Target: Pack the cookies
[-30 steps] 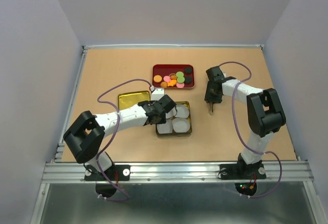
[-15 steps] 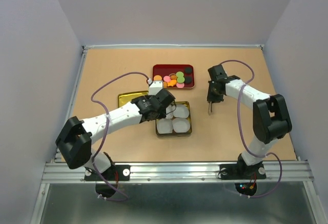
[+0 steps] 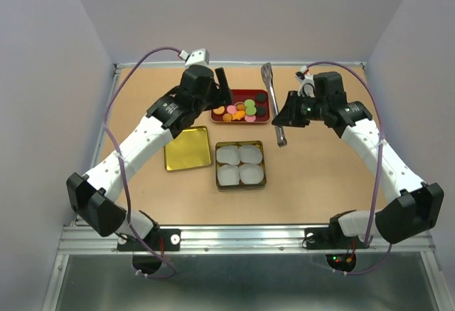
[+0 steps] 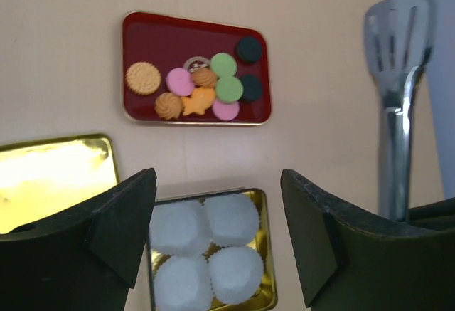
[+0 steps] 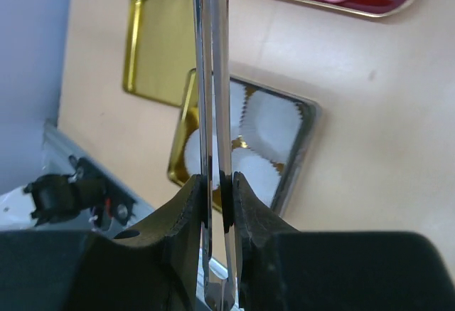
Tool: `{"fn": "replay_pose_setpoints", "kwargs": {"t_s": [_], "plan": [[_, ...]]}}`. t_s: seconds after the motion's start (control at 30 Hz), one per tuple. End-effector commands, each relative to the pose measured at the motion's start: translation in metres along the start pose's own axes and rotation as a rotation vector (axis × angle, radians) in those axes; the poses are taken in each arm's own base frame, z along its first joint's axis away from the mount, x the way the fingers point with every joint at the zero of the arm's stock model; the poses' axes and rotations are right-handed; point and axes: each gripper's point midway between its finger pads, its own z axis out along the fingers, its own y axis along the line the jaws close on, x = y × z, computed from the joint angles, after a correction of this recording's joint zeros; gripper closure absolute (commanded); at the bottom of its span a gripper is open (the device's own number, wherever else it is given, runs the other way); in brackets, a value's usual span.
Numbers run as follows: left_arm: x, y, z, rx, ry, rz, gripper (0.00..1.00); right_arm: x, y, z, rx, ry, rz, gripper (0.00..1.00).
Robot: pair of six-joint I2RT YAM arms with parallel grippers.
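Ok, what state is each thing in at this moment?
Gold tin: open.
Paper cups: in tin, empty.
Lid: off, lying beside tin.
Red tray: holds the cookies.
Tongs: gripped by right claw, carrying nothing.
Left claw: open, empty.

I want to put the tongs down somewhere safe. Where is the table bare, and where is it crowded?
Bare: the table right of the tin, and the strip between the tin and the near edge. Crowded: the middle, where the red tray, gold lid and tin lie close, with the tongs held beside the tray.
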Motion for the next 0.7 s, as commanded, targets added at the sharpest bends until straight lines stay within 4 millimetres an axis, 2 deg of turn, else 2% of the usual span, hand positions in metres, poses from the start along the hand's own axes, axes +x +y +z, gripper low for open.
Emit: {"fn": "replay_pose_setpoints", "kwargs": {"t_s": [0.0,0.07,0.13,0.23,0.47,0.53,0.67], "plan": [[-0.016,-0.063,0.004,0.261,0.002,0.013,0.18,0.003,0.055,-0.019,-0.239,0.045,-0.062,0.97],[-0.018,-0.079,0.010,0.308,0.015,-0.007,0.18,0.005,0.064,-0.019,-0.256,0.054,-0.079,0.97],[-0.011,-0.091,0.018,0.335,0.041,-0.018,0.18,0.004,0.065,-0.018,-0.250,0.049,-0.079,0.97],[-0.005,-0.109,0.018,0.396,0.062,-0.028,0.18,0.004,0.069,-0.015,-0.255,0.051,-0.078,0.97],[0.018,-0.121,0.027,0.409,0.102,-0.063,0.18,-0.004,0.088,-0.012,-0.315,0.055,-0.087,0.97],[0.018,-0.124,0.028,0.415,0.095,-0.082,0.18,-0.006,0.091,-0.012,-0.322,0.053,-0.090,0.97],[0.024,-0.123,0.033,0.394,0.101,-0.116,0.25,-0.007,0.095,-0.012,-0.334,0.051,-0.094,0.97]]}}
